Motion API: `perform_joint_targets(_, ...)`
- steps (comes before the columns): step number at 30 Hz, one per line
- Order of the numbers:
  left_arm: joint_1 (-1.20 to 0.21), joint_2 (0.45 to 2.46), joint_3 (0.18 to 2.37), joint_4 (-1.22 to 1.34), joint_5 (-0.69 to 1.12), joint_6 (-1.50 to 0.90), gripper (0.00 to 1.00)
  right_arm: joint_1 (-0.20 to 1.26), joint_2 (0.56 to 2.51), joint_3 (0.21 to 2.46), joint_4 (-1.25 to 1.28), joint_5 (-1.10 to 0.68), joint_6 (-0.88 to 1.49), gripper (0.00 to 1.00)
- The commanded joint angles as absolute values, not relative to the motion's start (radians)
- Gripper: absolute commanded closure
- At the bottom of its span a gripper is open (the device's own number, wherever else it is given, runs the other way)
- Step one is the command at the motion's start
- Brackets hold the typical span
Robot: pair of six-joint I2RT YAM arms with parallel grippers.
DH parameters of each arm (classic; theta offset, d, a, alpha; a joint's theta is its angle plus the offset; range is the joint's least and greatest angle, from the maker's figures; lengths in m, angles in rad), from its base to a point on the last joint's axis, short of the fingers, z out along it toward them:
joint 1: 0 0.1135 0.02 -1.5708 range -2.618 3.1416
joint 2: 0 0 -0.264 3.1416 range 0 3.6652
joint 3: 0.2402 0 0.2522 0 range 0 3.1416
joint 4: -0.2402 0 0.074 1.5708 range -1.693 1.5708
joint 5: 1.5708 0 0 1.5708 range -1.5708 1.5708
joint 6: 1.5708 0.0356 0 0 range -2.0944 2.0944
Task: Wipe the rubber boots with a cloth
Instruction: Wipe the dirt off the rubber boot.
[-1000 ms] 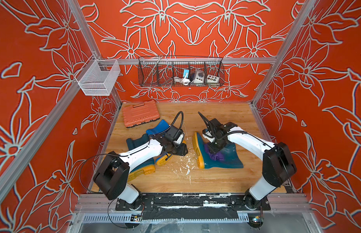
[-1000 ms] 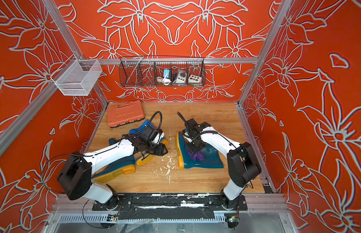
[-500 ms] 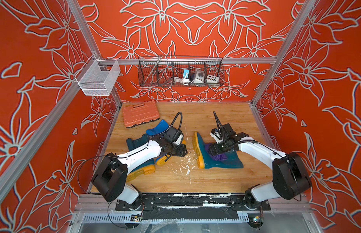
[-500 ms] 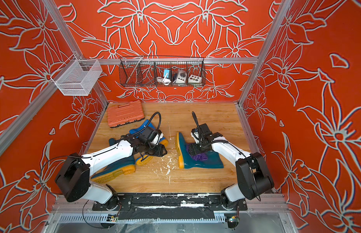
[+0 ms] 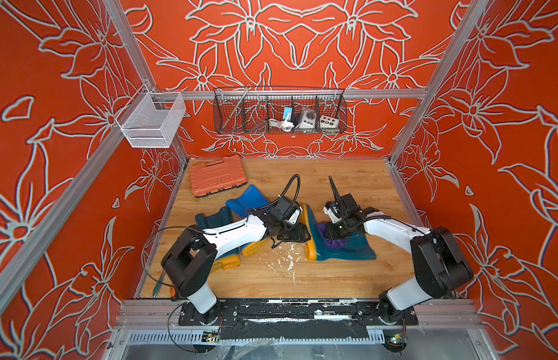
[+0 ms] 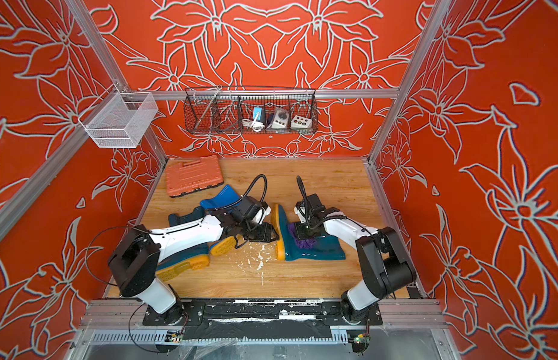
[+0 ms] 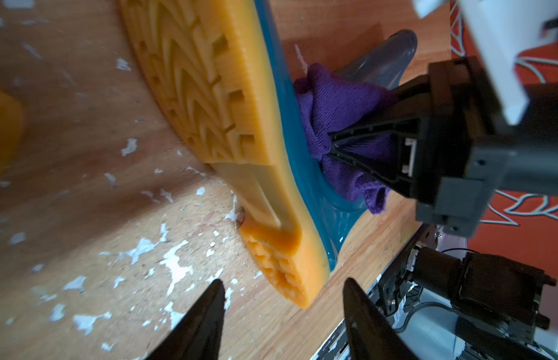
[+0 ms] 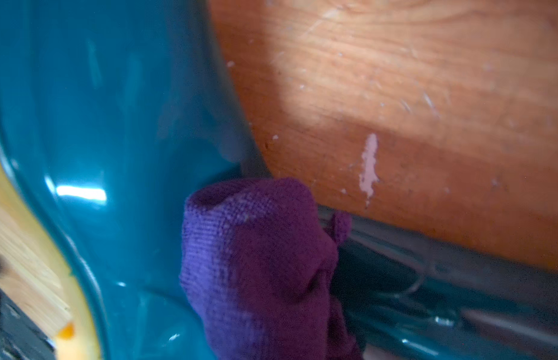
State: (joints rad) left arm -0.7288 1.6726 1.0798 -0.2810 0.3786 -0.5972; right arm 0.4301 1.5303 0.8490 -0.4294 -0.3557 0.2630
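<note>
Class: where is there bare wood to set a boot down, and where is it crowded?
Free: the far table strip between the case and the right wall; the near strip before the front rail. Crowded: left of centre, where the blue boot and a teal boot lie under the left arm.

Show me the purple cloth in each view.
Top view: cloth bunched on the teal boot, right of centre.
Top view: cloth beside its yellow sole.
Left wrist: cloth beyond the sole, in the right gripper.
Right wrist: cloth close up against the boot.
Shared landmark: the teal boot.
</note>
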Motion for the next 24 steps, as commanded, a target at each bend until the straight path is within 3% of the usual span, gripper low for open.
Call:
perform_joint_targets(1,-0.733,1.766,1.126,-0.251,0.413,-0.622,0.41,0.41,1.476,0.815,-0.488,-0.293,0.291,1.0)
perform_joint_targets(6,-0.732,1.883,1.225,-0.374,0.356,-0.59,0.46,0.28,1.334,0.793,-0.519,-0.311,0.357,1.0)
perform_joint_targets(13,-0.686,1.835,1.241,-0.537,0.246,-0.576,0.86,0.276,1.239,0.91,-0.602,-0.377,0.341,1.0)
perform_joint_targets(16,-0.649,1.788,1.202,-0.568,0.217,-0.59,0.97,0.318,1.259,0.977,-0.611,-0.396,0.351,1.0)
perform_joint_targets(24,-0.619,1.747,1.175,-0.574,0.215,-0.718,1.0,0.48,1.389,1.085,-0.571,-0.404,0.388,1.0)
